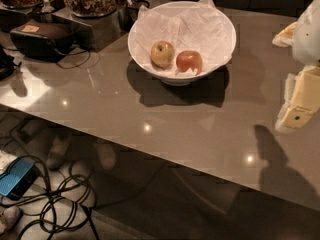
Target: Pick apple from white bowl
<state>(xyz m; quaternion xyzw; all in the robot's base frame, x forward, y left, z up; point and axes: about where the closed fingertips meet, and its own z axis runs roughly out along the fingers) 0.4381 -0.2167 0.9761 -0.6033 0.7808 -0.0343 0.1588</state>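
Observation:
The reddish-orange apple (189,61) lies in the white bowl (220,24), right of centre on the crinkled white paper lining. A yellow-green apple (162,53) sits just left of it, nearly touching. The bowl stands at the back middle of the grey table (150,109). My gripper (296,113), white and pale yellow, hangs at the right edge of the view, to the right of the bowl and nearer the front, above the table. It holds nothing that I can see.
Glass bowls of snacks on dark stands (90,4) crowd the back left corner. A black device with a cable (42,39) lies left of the bowl. The table's front edge runs diagonally; cables (60,199) and a blue box (17,176) lie on the floor below.

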